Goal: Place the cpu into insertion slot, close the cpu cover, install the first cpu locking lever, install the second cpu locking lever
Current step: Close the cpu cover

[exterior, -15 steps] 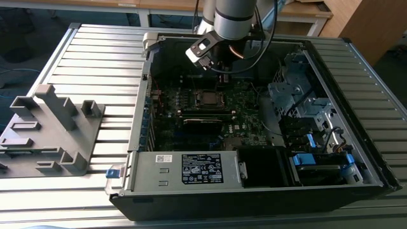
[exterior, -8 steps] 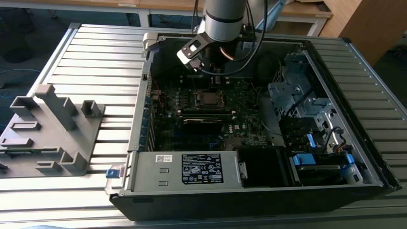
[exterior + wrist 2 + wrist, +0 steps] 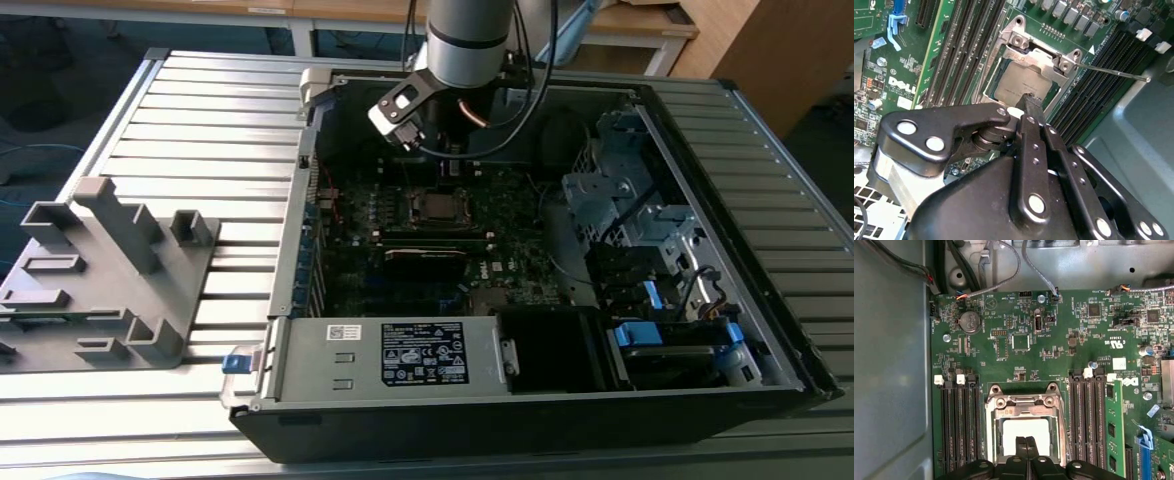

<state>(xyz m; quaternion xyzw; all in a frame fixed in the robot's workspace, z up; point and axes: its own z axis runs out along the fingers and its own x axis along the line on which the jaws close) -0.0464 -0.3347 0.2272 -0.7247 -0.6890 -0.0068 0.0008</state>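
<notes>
A ribbed, silvery metal bench [image 3: 200, 110] carries two things. An open black computer case [image 3: 534, 425] lies on its side across the middle and the exterior view's right. Close beside it, at the exterior view's left, sits a grey plastic stand [image 3: 100, 280] with upright blocks.

Exterior view: the open computer case [image 3: 534, 425] lies on the table [image 3: 200, 110], a fixture [image 3: 100, 280] at its 9 o'clock. Inside, the cpu [image 3: 437, 207] has the power supply [image 3: 387, 355] at 6 o'clock and the drive bays [image 3: 641, 220] at 3 o'clock. In the first wrist view the cpu sits inside the cpu cover [image 3: 1024, 401], the gripper [image 3: 1026, 441] over it.
</notes>
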